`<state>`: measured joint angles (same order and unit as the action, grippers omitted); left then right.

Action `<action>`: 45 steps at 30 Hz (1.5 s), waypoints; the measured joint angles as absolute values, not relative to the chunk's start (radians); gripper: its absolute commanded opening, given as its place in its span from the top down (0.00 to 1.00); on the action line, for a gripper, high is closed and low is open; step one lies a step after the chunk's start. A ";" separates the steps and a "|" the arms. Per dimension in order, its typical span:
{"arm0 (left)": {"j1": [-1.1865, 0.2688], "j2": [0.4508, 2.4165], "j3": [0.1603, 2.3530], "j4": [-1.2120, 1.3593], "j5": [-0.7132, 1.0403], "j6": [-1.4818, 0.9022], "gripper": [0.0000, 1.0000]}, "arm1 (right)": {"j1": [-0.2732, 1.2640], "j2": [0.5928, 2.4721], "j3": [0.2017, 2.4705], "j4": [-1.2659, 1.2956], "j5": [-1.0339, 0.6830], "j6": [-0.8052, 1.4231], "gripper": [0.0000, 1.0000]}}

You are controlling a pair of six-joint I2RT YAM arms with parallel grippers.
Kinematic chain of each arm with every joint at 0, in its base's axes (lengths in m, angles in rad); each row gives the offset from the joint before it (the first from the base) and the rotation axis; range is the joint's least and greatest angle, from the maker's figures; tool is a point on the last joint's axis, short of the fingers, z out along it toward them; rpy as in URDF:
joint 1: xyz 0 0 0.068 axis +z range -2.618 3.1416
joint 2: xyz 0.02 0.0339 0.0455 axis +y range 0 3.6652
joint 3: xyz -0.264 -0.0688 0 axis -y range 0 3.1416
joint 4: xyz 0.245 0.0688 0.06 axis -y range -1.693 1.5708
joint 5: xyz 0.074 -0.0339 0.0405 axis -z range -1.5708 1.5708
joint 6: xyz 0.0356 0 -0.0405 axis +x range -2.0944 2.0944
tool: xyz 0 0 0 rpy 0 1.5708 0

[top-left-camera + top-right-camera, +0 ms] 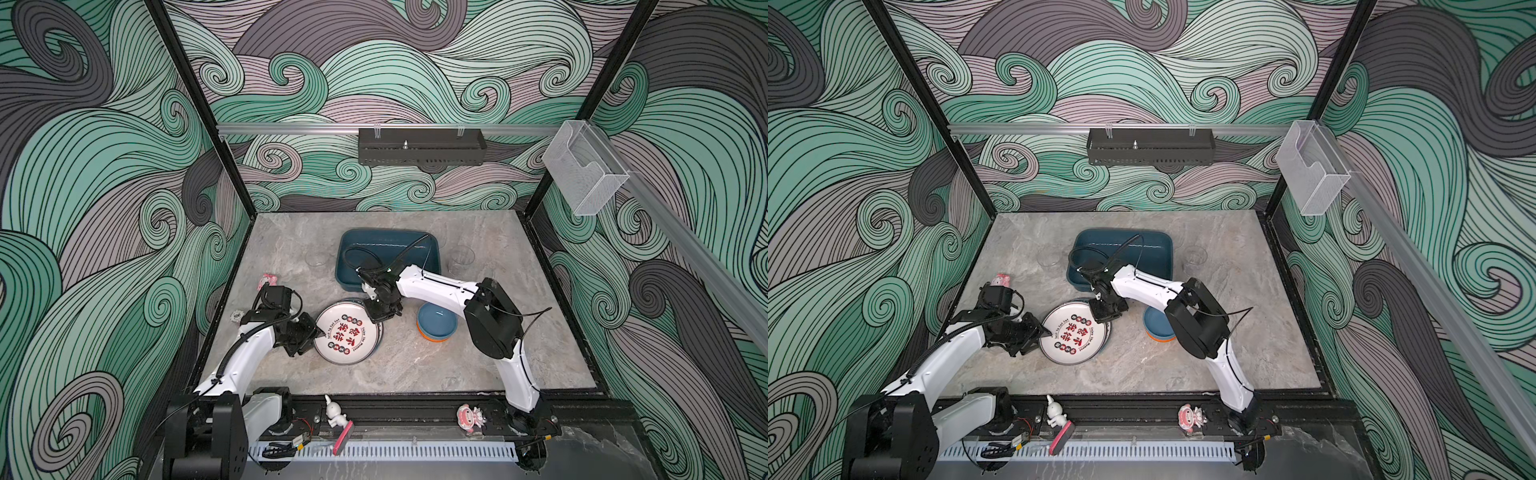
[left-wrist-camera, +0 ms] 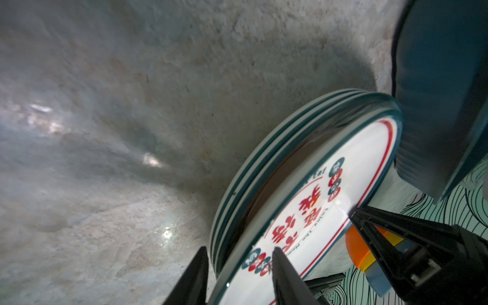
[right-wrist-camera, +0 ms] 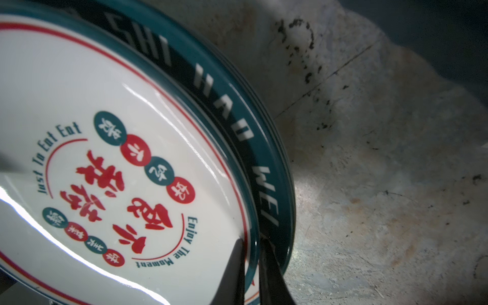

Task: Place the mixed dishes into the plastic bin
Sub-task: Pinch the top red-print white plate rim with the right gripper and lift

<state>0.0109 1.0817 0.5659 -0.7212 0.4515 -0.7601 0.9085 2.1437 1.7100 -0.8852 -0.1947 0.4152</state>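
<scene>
Now, on grey marble tabletop (image 1: 415,365) amid swirl-patterned walls (image 1: 374,62), right gripper (image 1: 378,318) clamps plate (image 1: 347,332); left gripper (image 1: 321,332) gapes.

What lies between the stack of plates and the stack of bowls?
Only bare table, as both top views show. The right hand, shut on the top plate's rim, is at the gap's far edge.

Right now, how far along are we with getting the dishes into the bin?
Done: nothing; the plastic bin looks empty where visible. In hand: the right gripper pinches the top plate by its rim above the plate stack; the left gripper straddles the opposite rim. Left: all plates, the stacked bowls, the left tumbler, the right tumbler.
</scene>
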 measured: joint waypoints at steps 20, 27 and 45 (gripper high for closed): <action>0.011 1.023 0.566 -0.791 0.443 -0.771 0.85 | 0.908 2.145 1.710 -0.891 -0.195 0.415 0.87; 0.011 0.997 0.587 -0.801 0.459 -0.756 0.94 | 0.902 2.145 1.711 -0.886 -0.191 0.416 0.86; 0.010 0.917 0.617 -0.769 0.523 -0.757 1.00 | 0.889 1.918 1.665 -0.860 -0.221 0.436 0.69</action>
<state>0.0105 0.9169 0.6174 -0.7689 0.5232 -0.7570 0.8886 1.9182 1.6650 -0.8600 -0.2211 0.4358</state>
